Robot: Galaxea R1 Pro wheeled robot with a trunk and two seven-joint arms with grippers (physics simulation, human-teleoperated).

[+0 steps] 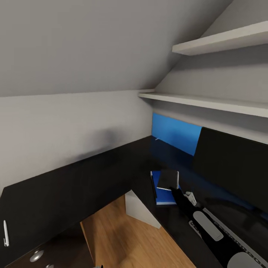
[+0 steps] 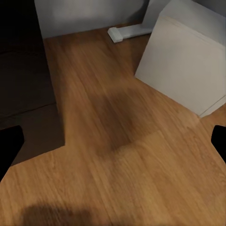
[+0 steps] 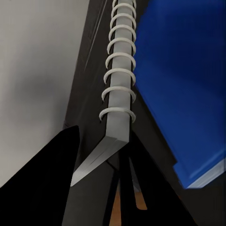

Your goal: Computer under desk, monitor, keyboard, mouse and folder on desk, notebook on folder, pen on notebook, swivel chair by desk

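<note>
On the black desk [image 1: 74,186] lies the bright blue folder [image 1: 163,196]. My right gripper [image 1: 174,190] is shut on the grey spiral notebook [image 1: 168,179], holding it over the folder's far part; I cannot tell whether the two touch. In the right wrist view the notebook [image 3: 117,117] is edge-on between my fingers [image 3: 52,183], beside the folder [image 3: 183,89]. The monitor [image 1: 234,167] stands at the right, with the keyboard [image 1: 243,242] in front of it. The white pen [image 1: 5,233] lies far left on the desk. The computer [image 1: 139,208] stands under the desk. My left gripper [image 2: 113,146] is open above the floor near the computer [image 2: 188,61].
Two white shelves [image 1: 208,101] hang above the monitor under a sloping ceiling. A blue wall panel [image 1: 175,134] sits behind the desk. Wooden floor [image 1: 126,238] shows below the desk, with drawer knobs [image 1: 36,255] at the lower left. A dark desk panel [image 2: 23,75] stands beside the left gripper.
</note>
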